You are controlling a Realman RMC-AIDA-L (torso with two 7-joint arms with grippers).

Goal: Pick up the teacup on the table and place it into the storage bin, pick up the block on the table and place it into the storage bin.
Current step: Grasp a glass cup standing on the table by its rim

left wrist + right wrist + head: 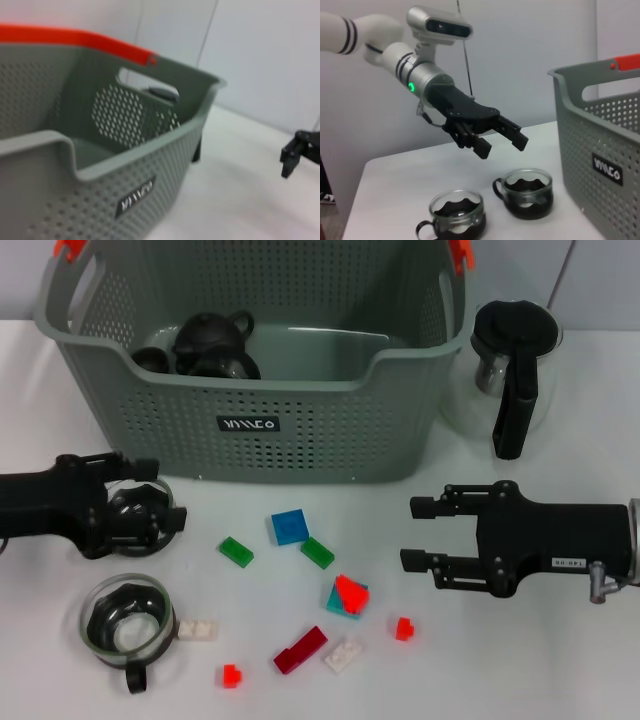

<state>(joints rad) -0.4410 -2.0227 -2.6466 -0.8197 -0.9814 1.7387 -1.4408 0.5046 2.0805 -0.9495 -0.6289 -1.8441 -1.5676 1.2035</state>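
teacup (148,518), clear glass with a dark insert, stands on the tabletop (560,660) just in front of the storage bin (250,425). the left gripper (150,515) hovers above it, fingers spread wide, holding nothing. step in hand, as judged: approach for the teacup grasp; the next move calls for a descent and closure on the rim. a second teacup (127,625) stands near, and may crowd the fingers. the right gripper (425,535) waits open over bare tabletop, beside the scattered blocks, including a blue block (289,527). a glass pitcher (515,370) stands beside the bin.
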